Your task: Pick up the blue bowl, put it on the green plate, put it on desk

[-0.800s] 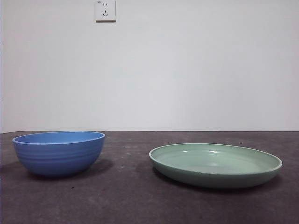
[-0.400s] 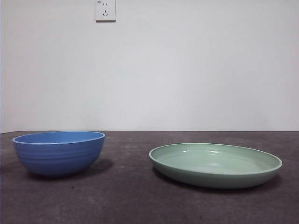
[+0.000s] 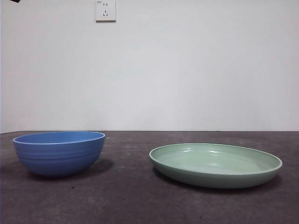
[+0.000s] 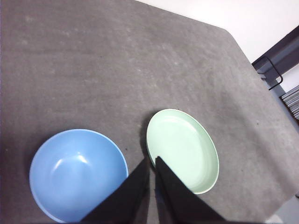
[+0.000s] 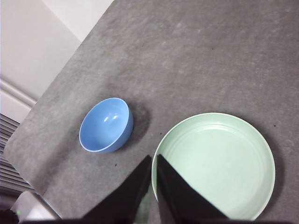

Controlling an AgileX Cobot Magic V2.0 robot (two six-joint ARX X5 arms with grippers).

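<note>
The blue bowl stands empty on the desk at the left, and the green plate lies empty to its right, with a gap between them. High above the desk, my left gripper hangs shut over the gap between the bowl and the plate, holding nothing. My right gripper is also shut and empty, high up by the near rim of the plate, with the bowl off to one side. A black tip shows at the front view's top left corner.
A white wall socket sits high on the back wall. The desk's rounded corner and edge lie past the bowl. A dark metal frame stands beyond the desk's far corner.
A small black arm tip has come into the front view's top left corner. Bowl and plate have not moved.
</note>
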